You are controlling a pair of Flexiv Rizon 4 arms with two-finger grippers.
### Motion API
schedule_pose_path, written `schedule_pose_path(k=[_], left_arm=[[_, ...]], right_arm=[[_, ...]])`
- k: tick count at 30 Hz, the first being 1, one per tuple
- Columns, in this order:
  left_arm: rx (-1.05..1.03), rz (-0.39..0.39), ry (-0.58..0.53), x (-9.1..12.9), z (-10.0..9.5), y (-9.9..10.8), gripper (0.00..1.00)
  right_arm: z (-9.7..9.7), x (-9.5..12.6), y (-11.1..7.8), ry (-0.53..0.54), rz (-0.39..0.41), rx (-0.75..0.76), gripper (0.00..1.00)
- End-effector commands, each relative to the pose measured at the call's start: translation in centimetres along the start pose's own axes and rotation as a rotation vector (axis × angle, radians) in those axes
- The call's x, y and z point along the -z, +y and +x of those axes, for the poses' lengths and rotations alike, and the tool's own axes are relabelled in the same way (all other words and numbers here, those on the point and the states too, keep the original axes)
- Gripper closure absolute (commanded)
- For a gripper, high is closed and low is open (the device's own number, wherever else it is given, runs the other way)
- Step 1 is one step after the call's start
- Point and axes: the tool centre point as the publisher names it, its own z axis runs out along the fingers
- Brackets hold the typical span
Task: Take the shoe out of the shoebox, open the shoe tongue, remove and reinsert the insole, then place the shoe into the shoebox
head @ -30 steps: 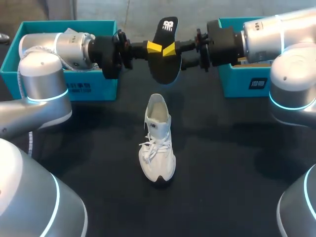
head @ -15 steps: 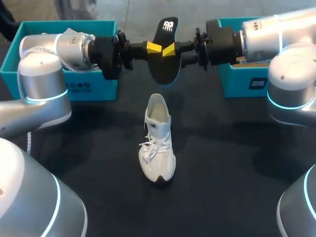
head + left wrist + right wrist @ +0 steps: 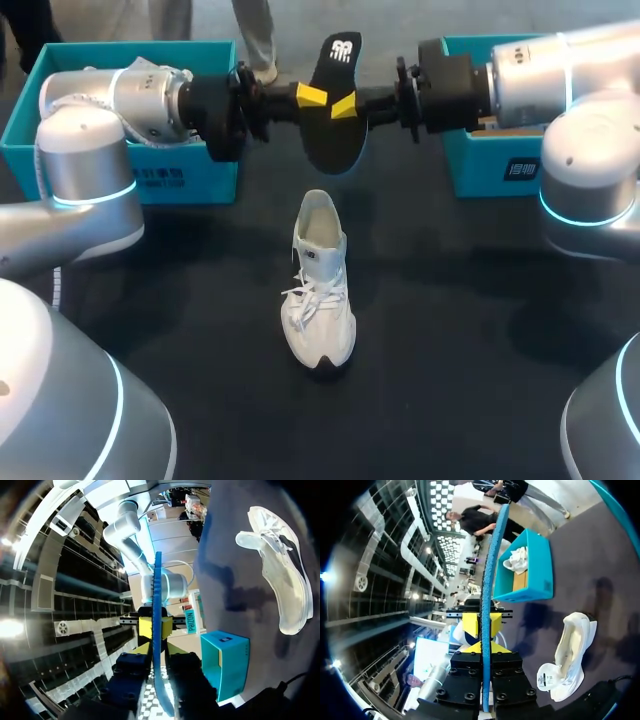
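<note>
A black insole (image 3: 335,140) with a blue underside hangs upright in the air above the table's far middle. My right gripper (image 3: 345,104) comes in from the right and is shut on it. In the right wrist view both yellow tips press the insole's thin edge (image 3: 492,555) at my right gripper (image 3: 486,647). My left gripper (image 3: 312,96) faces it from the left. In the left wrist view its fingers stand slightly off the insole (image 3: 157,590), so my left gripper (image 3: 157,652) is open. The white shoe (image 3: 320,290) stands on the black table below, toe towards me.
A teal shoebox (image 3: 130,48) sits at the far left behind my left arm, with white contents (image 3: 519,560) inside. A second teal box (image 3: 490,170) is at the far right under my right arm. Dark tabletop lies around the shoe.
My right gripper has closed onto the insole. My left gripper's fingers have eased apart a little. Both arms and the shoe have stayed in place.
</note>
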Motion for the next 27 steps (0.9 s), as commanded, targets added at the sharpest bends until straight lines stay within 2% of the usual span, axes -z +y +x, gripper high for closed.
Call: schedule_pose_path(k=[1, 5, 12, 14, 19, 23, 25, 27], left_arm=[[-0.007, 0.016, 0.014, 0.3, 0.0, 0.3, 0.0], [-0.003, 0.073, 0.028, 0.9, 0.0, 0.5, 0.0], [-0.012, 0.116, 0.096, 3.2, 0.6, 0.8, 0.0], [-0.02, 0.088, 0.121, 4.0, 0.8, 1.0, 0.0], [-0.016, 0.084, 0.158, 5.9, 1.0, 1.3, 0.0], [0.006, 0.188, 0.202, 7.2, 1.3, 1.0, 0.0], [0.026, 0.277, 0.247, 7.9, 1.7, 0.6, 0.0], [0.038, 0.299, 0.275, 8.2, 1.9, 0.6, 0.0]], right_arm=[[0.1, 0.2, -0.2, -0.008, -0.016, 0.015, 1.0], [0.2, 0.5, -0.1, -0.018, -0.031, 0.041, 1.0], [0.1, 1.1, 0.5, -0.036, -0.069, 0.084, 1.0], [0.1, 1.3, 0.7, -0.042, -0.088, 0.104, 1.0], [0.5, 1.6, 1.2, -0.051, -0.11, 0.188, 1.0], [1.2, 1.5, 1.8, -0.043, -0.12, 0.277, 1.0], [1.2, 1.5, 2.1, -0.042, -0.128, 0.309, 1.0], [1.2, 1.5, 2.4, -0.04, -0.138, 0.343, 1.0]])
